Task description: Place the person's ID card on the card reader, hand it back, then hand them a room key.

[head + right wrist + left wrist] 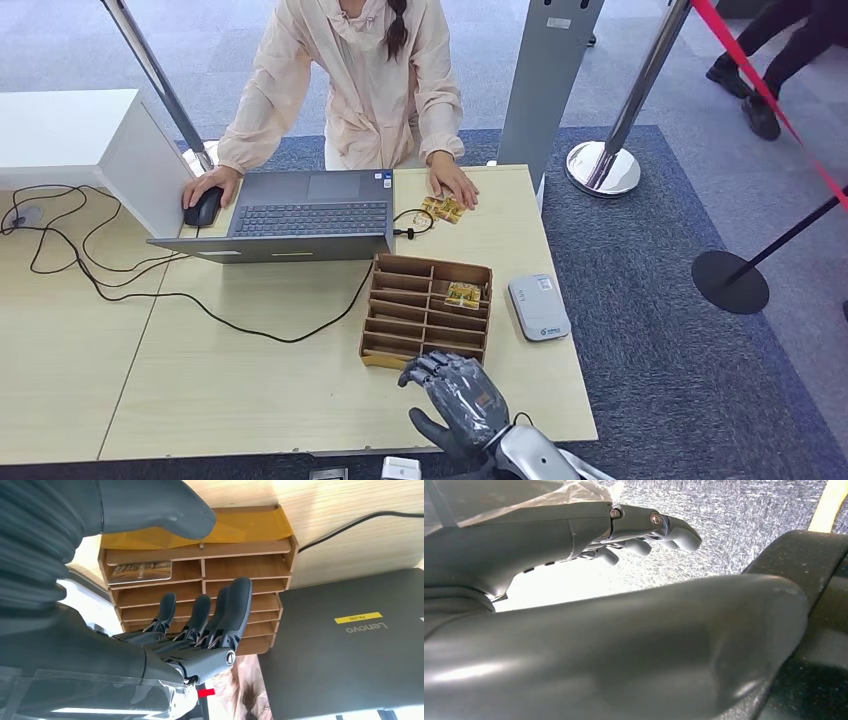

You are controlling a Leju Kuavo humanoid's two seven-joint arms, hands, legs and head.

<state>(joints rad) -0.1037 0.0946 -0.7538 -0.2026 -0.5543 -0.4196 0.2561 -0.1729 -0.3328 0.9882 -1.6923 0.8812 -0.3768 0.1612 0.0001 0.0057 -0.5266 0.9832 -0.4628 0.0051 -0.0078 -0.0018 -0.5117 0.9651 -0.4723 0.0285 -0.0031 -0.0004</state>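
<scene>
Head view. We see the right hand (pixel 455 400) over the near edge of the surface (pixel 250 380), at about 6 o'clock from the wooden slotted organizer (pixel 426 310). Its fingers are spread and it holds nothing. One compartment on the organizer's right side holds a room key card (pixel 463 294). The grey card reader (pixel 538 307) lies flat just beside the organizer, at its 3 o'clock. A person (pixel 350 80) stands at the far side: one hand rests on a black mouse (pixel 204 208), the other (pixel 452 184) rests at the far edge of the surface, touching some small yellow cards (pixel 443 209); we cannot tell whether one of these is the ID card. An open laptop (pixel 300 215) sits between the person and the organizer, at the organizer's 11 o'clock.

Left wrist view. The left hand (pixel 634 535) hangs over grey carpet (pixel 749 515), fingers loosely apart and holding nothing.

Right wrist view. We note the right hand's fingers (pixel 235 610) stretched out in front of the organizer (pixel 240 575), apart from it and empty. A printed card (pixel 141 572) lies in one slot. The laptop lid (pixel 350 640) shows just beside the organizer.
</scene>
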